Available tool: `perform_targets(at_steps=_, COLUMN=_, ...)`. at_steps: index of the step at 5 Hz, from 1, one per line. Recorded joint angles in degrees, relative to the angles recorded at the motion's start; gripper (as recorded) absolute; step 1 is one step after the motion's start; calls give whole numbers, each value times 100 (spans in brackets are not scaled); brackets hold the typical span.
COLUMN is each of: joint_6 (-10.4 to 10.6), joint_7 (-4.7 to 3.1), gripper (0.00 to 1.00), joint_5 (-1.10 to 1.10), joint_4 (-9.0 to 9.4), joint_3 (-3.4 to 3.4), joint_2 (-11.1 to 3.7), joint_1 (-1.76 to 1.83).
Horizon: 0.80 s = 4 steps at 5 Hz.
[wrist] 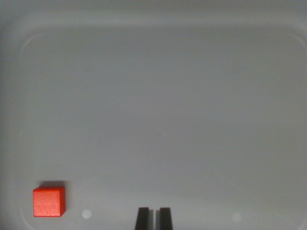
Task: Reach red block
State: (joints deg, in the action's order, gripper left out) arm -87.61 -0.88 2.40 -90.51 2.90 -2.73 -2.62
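A small red block point(48, 201) rests on the floor of a pale grey tray at the wrist view's lower left. My gripper point(154, 218) shows at the bottom centre as two dark fingertips point(142, 218) standing almost together, with only a thin slit between them and nothing held. The block lies well off to the wrist view's left of the fingertips, apart from them, at about the same height in the picture.
The grey tray point(29, 43) fills the view, with a raised rim and rounded corners along the top and sides. Two faint round marks point(86, 214) sit on its floor near the bottom edge.
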Motion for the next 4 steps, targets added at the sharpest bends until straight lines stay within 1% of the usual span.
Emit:
perform_targets(at_steps=1, joint_6=73, joint_7=17, gripper=0, joint_5=-7, joint_4=62, joint_3=17, joint_2=-18, joint_1=23)
perform_targets(at_steps=2, joint_6=73, joint_7=17, gripper=0, joint_5=-7, joint_4=62, joint_3=17, joint_2=-18, joint_1=23)
perform_targets(at_steps=3, joint_6=180, joint_7=41, gripper=0, joint_5=-18, joint_4=154, joint_3=43, joint_2=-45, joint_1=56)
perform_targets(at_steps=4, joint_6=180, joint_7=41, gripper=0, joint_5=-18, joint_4=154, joint_3=43, joint_2=-45, joint_1=56)
